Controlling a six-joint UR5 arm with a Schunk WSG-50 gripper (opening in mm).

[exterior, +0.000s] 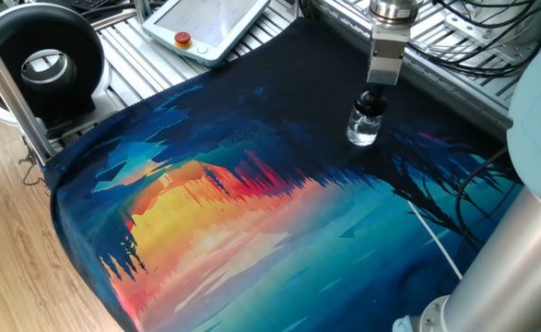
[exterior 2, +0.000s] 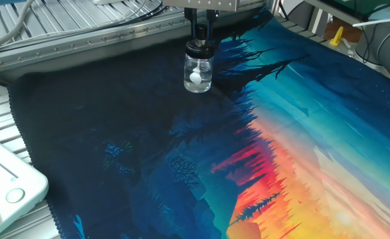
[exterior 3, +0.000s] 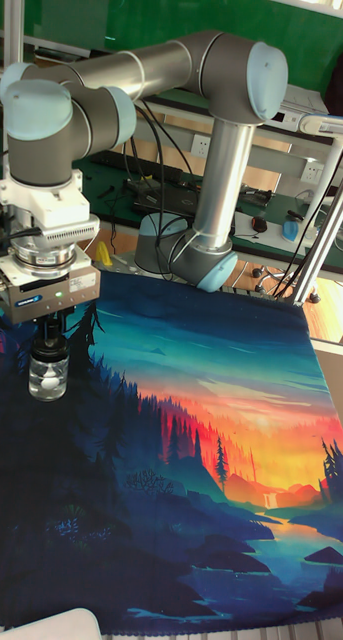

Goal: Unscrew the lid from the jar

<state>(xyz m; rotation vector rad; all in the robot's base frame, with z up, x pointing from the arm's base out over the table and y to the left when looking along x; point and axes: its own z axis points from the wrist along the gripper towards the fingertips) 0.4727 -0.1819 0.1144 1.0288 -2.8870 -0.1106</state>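
A small clear glass jar [exterior: 363, 128] [exterior 2: 198, 74] [exterior 3: 48, 377] hangs upright in my gripper above the dark far part of the colourful mat [exterior: 279, 231], with a white ball showing inside it. Its black lid [exterior 2: 200, 47] [exterior 3: 49, 347] [exterior: 371, 99] tops the short neck. My gripper [exterior 2: 201, 34] [exterior 3: 50, 332] [exterior: 373, 94] comes straight down from above, and its two dark fingers are shut on the lid. The lid's tip shows between the fingertips.
A white teach pendant [exterior: 210, 23] with a red button lies on the metal slats beyond the mat. A black round fan-like unit [exterior: 40, 60] stands at the far left. Cables [exterior: 473, 41] run behind the jar. The arm's grey base [exterior 3: 186, 255] rises at the mat's edge.
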